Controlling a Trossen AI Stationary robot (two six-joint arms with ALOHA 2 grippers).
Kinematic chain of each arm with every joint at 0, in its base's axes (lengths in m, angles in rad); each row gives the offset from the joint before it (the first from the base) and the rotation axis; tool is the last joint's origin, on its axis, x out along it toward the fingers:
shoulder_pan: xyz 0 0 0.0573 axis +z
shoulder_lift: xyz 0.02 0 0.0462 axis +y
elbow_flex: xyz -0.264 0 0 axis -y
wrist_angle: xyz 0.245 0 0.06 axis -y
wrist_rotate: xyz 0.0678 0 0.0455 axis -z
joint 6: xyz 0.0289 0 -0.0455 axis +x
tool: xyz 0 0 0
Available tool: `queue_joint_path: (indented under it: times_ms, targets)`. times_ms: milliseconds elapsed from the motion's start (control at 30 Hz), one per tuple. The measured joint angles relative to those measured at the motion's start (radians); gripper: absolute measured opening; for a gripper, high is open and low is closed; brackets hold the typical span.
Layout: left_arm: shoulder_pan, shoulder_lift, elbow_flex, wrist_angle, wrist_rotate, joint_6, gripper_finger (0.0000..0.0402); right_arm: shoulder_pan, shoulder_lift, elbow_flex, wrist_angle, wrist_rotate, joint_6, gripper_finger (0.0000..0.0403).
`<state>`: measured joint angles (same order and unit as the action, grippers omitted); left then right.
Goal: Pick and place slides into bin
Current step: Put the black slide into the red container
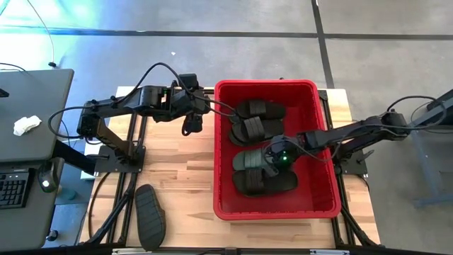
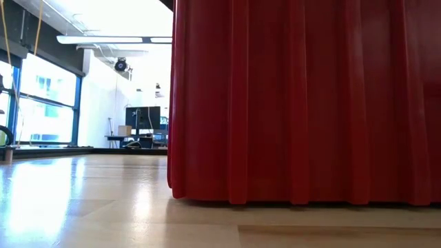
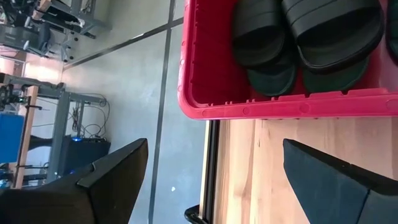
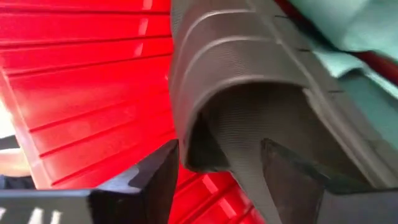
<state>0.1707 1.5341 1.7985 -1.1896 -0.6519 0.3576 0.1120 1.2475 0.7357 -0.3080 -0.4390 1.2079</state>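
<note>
Your right gripper is down inside the red bin, right over the black slide nearest the front. In the right wrist view its fingers stand apart on either side of that slide's ribbed strap, so you can see a spread jaw around the strap rather than a firm pinch; whether the pads touch it cannot be told. More slides lie in the bin, among them two black ones toward the far end and a green one beside the slide at your right gripper. One dark slide lies alone on the wooden table, near its front left edge. Your left gripper hovers wide open and empty just outside the bin's left wall.
</note>
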Motion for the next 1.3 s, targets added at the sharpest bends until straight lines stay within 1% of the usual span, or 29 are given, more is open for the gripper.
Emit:
queue_joint_path:
  times_ms: [133,400,500,567,633,700,833,933,1000,1067,1167,1300]
  targets:
    - [0.0,0.0,0.0,-0.008,0.007,-0.007,0.0353,0.0,-0.04,0.0,-0.059,0.021,-0.001,0.0213]
    - [0.0,0.0,0.0,-0.017,0.009,-0.029,0.0353,0.0,-0.126,0.0,-0.077,0.032,-0.001,0.0213]
    - [-0.001,0.0,0.0,-0.017,0.042,-0.038,0.0353,-0.001,-0.166,0.0,-0.112,0.033,-0.01,0.0213]
    - [-0.001,0.0,0.0,-0.017,0.1,-0.05,0.0353,-0.001,-0.198,0.0,-0.138,0.035,-0.032,0.0213]
    - [-0.001,0.0,0.0,-0.018,0.188,-0.057,0.0353,-0.001,-0.235,0.0,-0.158,0.034,-0.052,0.0213]
    - [-0.001,0.0,0.0,-0.02,0.292,-0.075,0.0353,-0.001,-0.276,0.0,-0.161,0.031,-0.076,0.0213]
    - [-0.001,0.0,0.0,-0.059,0.541,-0.131,0.0353,-0.001,-0.366,0.002,-0.161,0.029,-0.131,0.0213]
    - [-0.011,0.0,0.0,-0.112,0.677,-0.209,0.0353,-0.001,-0.434,0.002,-0.154,0.03,-0.195,0.0213]
    - [-0.033,0.0,0.0,-0.156,0.714,-0.259,0.0353,-0.001,-0.477,0.003,-0.147,0.039,-0.241,0.0213]
    - [-0.06,0.0,0.0,-0.2,0.723,-0.3,0.0353,-0.001,-0.512,0.003,-0.134,0.047,-0.293,0.0213]
    - [-0.11,0.0,0.0,-0.272,0.724,-0.394,0.0353,-0.001,-0.558,0.003,-0.128,0.065,-0.379,0.0213]
    - [-0.186,0.0,0.0,-0.367,0.703,-0.52,0.0353,-0.001,-0.606,0.003,-0.127,0.118,-0.493,0.0213]
